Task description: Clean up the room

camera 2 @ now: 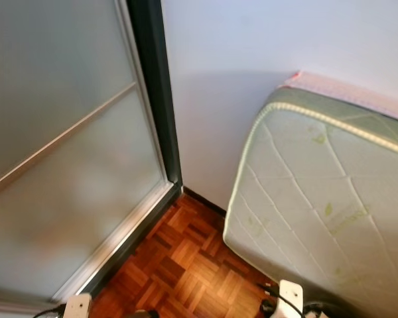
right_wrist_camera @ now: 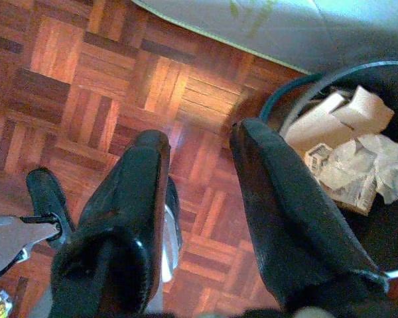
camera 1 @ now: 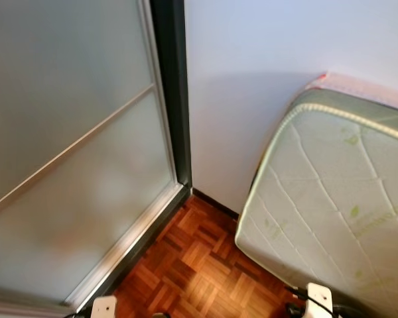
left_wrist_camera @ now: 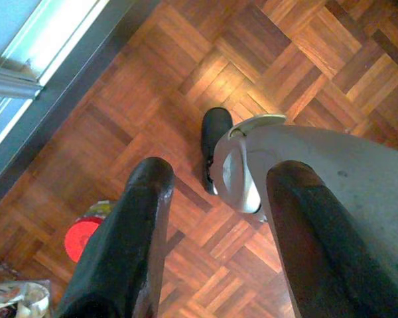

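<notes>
The head camera looks down into a corner of the room: one frosted sliding door with a dark frame stands on the left, one plain white wall runs behind, and one quilted mattress leans tilted against that wall on the right, with a strip of pink showing along its top edge. The parquet floor fills the wedge between the door track and the mattress. The left gripper hangs over the floor with its two black fingers spread apart and nothing between them; below it are one of the robot's black feet and a silver leg. Near that gripper one red-topped container lies on the parquet, and one crumpled printed wrapper lies at the frame's corner beside it. The right gripper also hangs with its two fingers parted and empty above the floor, close to one dark round bin that sits just beside the mattress edge. Inside the bin are at least two kinds of rubbish: pieces of brown cardboard and crumpled paper. Another black foot shows on the floor by that gripper.
</notes>
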Controlling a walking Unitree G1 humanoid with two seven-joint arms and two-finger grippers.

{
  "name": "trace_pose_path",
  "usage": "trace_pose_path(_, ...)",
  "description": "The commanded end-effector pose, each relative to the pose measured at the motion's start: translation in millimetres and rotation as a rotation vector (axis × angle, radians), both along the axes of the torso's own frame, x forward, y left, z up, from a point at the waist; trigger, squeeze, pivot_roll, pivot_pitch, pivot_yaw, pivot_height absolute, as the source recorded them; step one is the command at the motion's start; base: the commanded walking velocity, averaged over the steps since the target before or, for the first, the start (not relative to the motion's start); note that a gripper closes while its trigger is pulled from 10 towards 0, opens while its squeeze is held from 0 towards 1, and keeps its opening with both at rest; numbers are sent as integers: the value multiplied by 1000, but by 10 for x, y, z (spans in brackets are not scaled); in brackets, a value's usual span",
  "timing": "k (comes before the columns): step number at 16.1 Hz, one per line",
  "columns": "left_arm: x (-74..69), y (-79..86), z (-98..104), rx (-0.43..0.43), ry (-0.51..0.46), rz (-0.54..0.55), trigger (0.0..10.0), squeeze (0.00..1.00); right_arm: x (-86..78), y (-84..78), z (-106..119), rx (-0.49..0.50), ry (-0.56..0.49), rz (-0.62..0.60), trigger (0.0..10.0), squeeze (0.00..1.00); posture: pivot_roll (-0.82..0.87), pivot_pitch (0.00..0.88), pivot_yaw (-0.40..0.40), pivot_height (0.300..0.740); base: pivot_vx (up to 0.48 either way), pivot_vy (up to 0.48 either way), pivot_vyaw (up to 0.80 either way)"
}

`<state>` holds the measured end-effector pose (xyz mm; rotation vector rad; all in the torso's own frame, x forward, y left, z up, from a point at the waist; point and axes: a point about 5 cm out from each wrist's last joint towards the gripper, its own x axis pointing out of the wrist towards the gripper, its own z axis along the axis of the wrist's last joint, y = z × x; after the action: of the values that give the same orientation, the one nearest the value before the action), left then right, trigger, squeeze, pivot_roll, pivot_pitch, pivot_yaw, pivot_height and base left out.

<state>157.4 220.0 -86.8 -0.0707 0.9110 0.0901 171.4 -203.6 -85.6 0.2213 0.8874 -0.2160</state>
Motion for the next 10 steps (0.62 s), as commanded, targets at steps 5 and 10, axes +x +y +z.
trace_pose_path(5, 881, -408, 379, -4, -112, -107, 10000, 0, 452, -138, 236, 30, -28, -18, 10000, 0, 25, 0, -15, 740, 0, 0, -776)
trace_pose_path(10, 904, -388, 397, 66, -107, -175, 10000, 0, 458, -132, 239, 34, -27, -8, 10000, 0, 24, 0, -11, 740, 0, -192, -775)
